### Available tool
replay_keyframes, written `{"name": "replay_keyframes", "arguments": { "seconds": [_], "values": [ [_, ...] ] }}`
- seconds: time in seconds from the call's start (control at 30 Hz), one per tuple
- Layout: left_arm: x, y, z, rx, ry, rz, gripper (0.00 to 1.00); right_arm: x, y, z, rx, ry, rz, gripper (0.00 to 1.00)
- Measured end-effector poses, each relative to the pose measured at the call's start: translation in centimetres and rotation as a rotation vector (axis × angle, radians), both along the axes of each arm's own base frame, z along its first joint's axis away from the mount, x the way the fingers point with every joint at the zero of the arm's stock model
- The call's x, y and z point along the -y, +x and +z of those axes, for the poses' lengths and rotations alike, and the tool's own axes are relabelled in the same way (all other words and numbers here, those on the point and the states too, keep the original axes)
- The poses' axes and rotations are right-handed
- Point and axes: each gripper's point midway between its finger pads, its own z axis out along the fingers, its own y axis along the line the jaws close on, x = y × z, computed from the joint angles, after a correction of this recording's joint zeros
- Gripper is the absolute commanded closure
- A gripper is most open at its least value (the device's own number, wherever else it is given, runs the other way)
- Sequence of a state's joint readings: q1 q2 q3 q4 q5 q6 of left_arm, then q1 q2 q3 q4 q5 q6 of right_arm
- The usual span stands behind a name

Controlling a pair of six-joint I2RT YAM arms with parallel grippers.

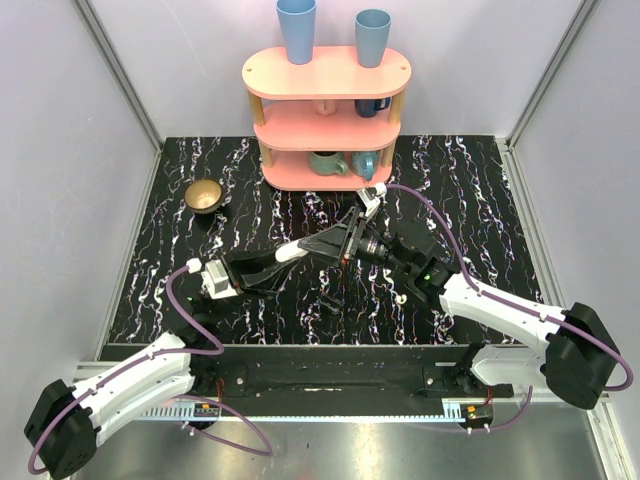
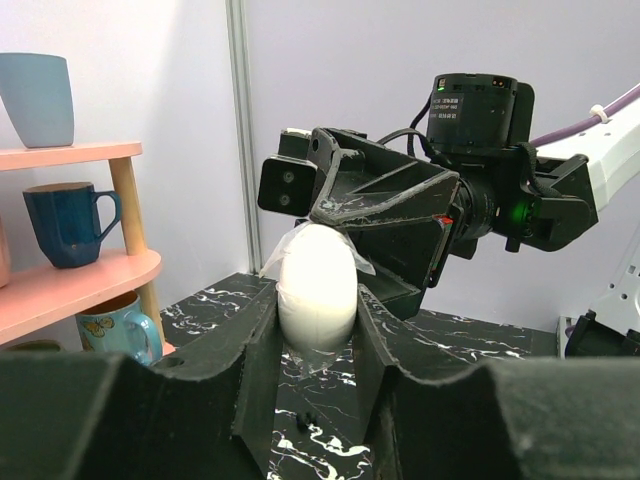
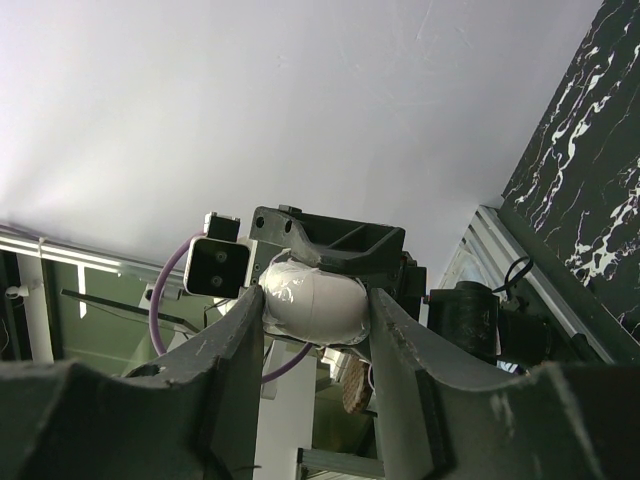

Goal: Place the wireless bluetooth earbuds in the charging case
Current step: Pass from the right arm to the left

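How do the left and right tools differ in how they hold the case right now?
The left tool reaches in from the left in the top view, the right tool from the right. In the left wrist view, the left tool clamps the lower part of the charging case; the right tool covers its top. Both are shut on it.

Table: a black marble top with white veins (image 1: 480, 200) is seen from above.
Shelf: a pink oval three-tier rack (image 1: 326, 72) is set at 12 o'clock. Two light blue cups (image 1: 297, 28) are stood on top.
Bowl: a small brown round bowl (image 1: 205, 195) is placed at 10 o'clock.
Centre: a small white oval charging case (image 1: 288, 253) is held between the left gripper (image 1: 300, 252), from 8 o'clock, and the right gripper (image 1: 318, 246), from 4 o'clock.
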State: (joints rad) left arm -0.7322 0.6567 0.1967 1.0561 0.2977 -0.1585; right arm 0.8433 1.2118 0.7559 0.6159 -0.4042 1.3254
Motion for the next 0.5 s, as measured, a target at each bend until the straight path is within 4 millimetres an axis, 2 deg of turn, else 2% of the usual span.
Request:
{"name": "replay_keyframes", "arguments": {
  "seconds": [0.5],
  "values": [
    [-0.05,0.10,0.14,-0.002,-0.010,0.003,0.61,0.00,0.01,0.00,0.000,0.000,0.000,0.83]
  ]
}}
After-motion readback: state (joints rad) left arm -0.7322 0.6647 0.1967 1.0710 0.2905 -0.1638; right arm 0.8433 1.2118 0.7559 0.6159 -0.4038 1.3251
